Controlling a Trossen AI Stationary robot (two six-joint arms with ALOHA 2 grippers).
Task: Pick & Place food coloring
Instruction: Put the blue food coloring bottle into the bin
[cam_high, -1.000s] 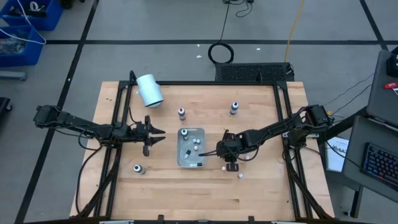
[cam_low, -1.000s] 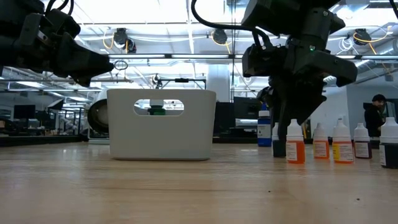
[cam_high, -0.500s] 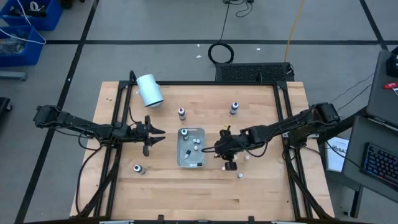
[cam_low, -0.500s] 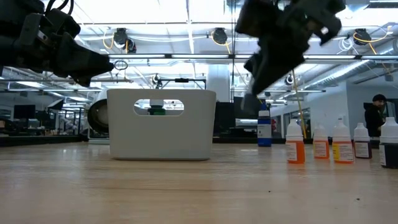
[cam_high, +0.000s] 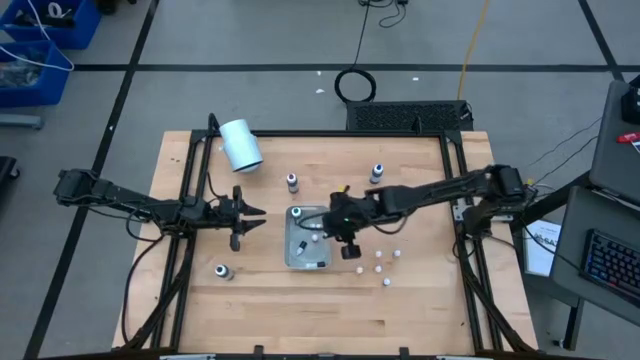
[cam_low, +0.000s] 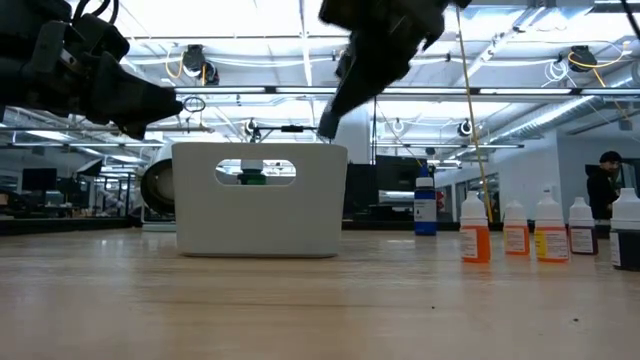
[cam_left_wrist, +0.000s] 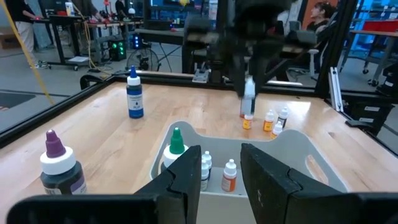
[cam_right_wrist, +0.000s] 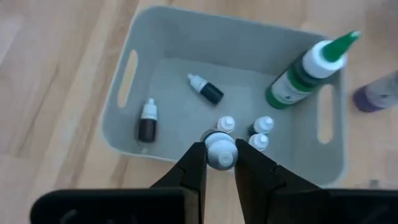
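Note:
My right gripper (cam_high: 331, 225) is shut on one small food coloring bottle (cam_right_wrist: 220, 152), whose white cap shows from above. It hangs over the right side of the grey tray (cam_high: 291, 255). The tray (cam_right_wrist: 121, 118) holds a bigger green-topped bottle (cam_right_wrist: 305, 70) and several tiny bottles (cam_right_wrist: 148, 121). More tiny bottles (cam_high: 379, 256) stand on the table to the tray's right. My left gripper (cam_high: 255, 214) is open and empty, left of the tray; its fingers show in the left wrist view (cam_left_wrist: 221, 177). My right gripper pinches the small bottle between its two fingers (cam_right_wrist: 194, 165), which sit on opposite sides just under the white cap (cam_right_wrist: 220, 148). The fingers point down from above. The bottle stands upright in the hold, lifted clear above the tray; it also shows in the left wrist view (cam_left_wrist: 249, 102).
A big white cylinder (cam_high: 240, 145) lies at the table's far left. Larger bottles stand singly: one behind the tray (cam_high: 292, 182), one farther right (cam_high: 377, 174), one near left (cam_high: 222, 271). Black frame rails (cam_high: 190, 200) run along both table sides.
My right gripper has risen from the table beside the group of tiny bottles, carrying one bottle. It has moved toward the table's left, from right of the tray to above the tray's right side. The bottle is now lifted clear.

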